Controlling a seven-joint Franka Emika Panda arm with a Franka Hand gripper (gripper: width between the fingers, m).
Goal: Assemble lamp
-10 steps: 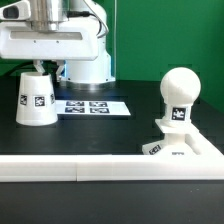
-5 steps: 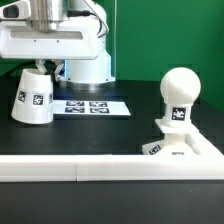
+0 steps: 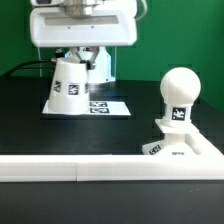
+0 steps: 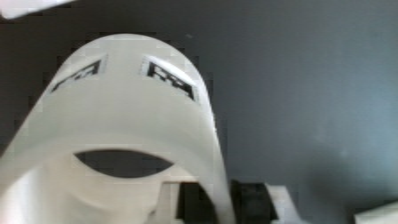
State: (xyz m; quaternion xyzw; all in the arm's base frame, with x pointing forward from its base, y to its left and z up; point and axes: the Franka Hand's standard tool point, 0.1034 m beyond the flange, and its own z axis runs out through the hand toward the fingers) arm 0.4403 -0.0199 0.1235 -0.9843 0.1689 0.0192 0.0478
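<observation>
The white tapered shade (image 3: 70, 88) hangs tilted in my gripper (image 3: 73, 58), just above the table's back left of centre. It fills the wrist view (image 4: 125, 110), wide tagged end away from the camera, open mouth near it. My gripper (image 4: 217, 200) is shut on the shade's rim wall, one dark pad on each side. The ball-shaped bulb (image 3: 181, 88) stands upright by its neck on the flat square base (image 3: 185, 150) at the exterior view's right.
The marker board (image 3: 108, 106) lies on the black table behind and beside the shade. The long white border rail (image 3: 70, 168) runs along the front and turns up round the base. The robot's white pedestal (image 3: 100, 62) stands at the back.
My gripper has moved toward the exterior view's right and lifted the shade off the table; the shade now hangs tilted over the marker board's left end. Bulb and base have not moved.
</observation>
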